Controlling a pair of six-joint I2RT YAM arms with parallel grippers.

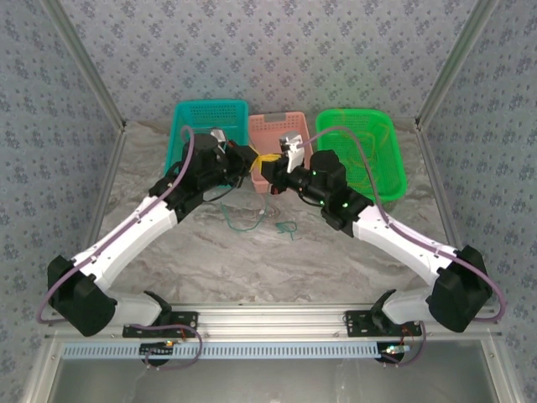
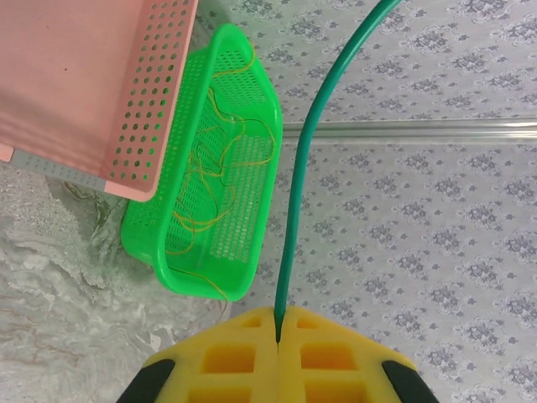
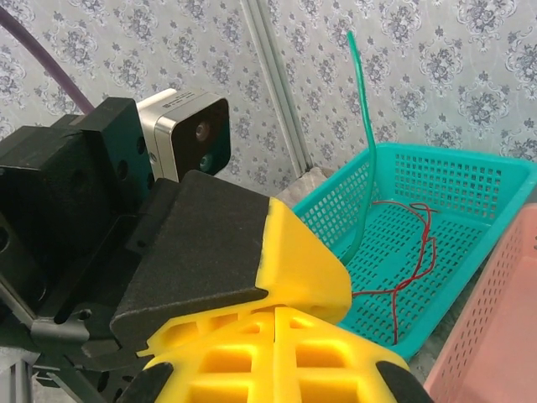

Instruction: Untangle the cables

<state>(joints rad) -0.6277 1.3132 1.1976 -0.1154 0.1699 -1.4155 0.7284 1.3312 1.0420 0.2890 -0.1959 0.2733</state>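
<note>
It looks well along: the red cable lies in the teal basket and the yellow cable in the green basket, while the left gripper pinches the green cable at bottom centre and the right gripper is closed, its contents unclear.

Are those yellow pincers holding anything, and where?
The left pincer pinches the green cable between its fingertips; where along its length is unclear. The right pincer is shut; whether on anything cannot be told.

Grey-white marbled surface; teal basket at eleven o'clock with red cable, pink basket at twelve, green basket at one with yellow cable
</note>
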